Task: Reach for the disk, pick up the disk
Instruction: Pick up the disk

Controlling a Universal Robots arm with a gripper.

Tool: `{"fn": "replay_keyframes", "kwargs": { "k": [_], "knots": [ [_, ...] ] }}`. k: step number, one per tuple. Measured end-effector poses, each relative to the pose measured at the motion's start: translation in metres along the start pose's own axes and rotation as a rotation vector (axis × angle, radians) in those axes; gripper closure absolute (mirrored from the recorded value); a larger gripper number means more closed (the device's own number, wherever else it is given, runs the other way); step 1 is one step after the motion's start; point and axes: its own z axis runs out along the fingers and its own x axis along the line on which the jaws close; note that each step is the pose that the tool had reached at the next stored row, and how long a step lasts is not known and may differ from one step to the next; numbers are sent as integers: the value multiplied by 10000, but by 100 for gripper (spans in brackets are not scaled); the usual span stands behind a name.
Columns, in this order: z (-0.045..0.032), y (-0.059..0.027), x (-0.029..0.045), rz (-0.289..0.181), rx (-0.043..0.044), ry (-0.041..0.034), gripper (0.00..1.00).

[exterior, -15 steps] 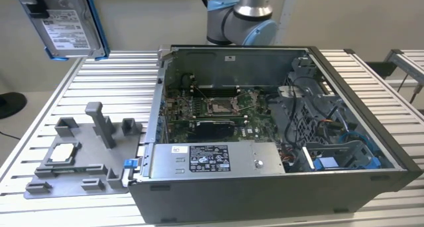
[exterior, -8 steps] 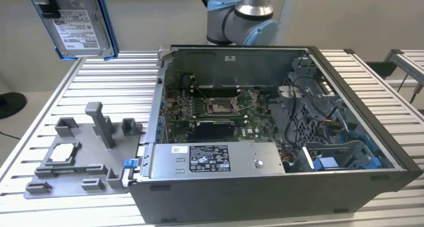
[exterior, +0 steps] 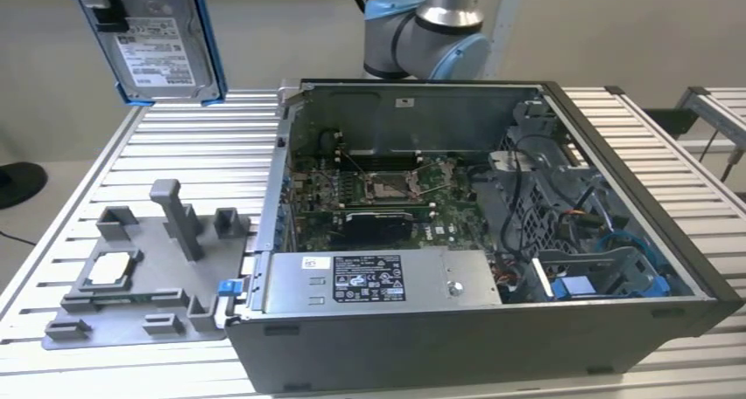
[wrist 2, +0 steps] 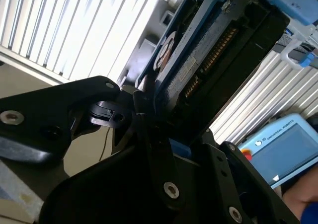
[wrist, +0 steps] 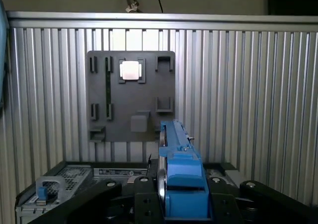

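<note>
The disk hangs upright in the air at the exterior view's top left, high above the slatted table, with its white label facing the camera and its blue carrier frame around the edges. My gripper is shut on its upper end. The first wrist view has the disk edge-on, blue frame toward the camera, clamped between the black fingers. In the second wrist view the disk's underside rises out of the gripper.
An open computer case takes up the exterior view's middle and right. A grey fixture plate with upright posts and a small white-topped chip lies at the exterior view's left. The arm's base stands behind the case.
</note>
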Motion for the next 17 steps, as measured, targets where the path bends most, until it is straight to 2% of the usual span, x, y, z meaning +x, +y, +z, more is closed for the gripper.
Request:
{"fn": "replay_keyframes", "kwargs": {
  "k": [17],
  "knots": [
    [8,-494,-6,0,0,0,100]
  ]
}}
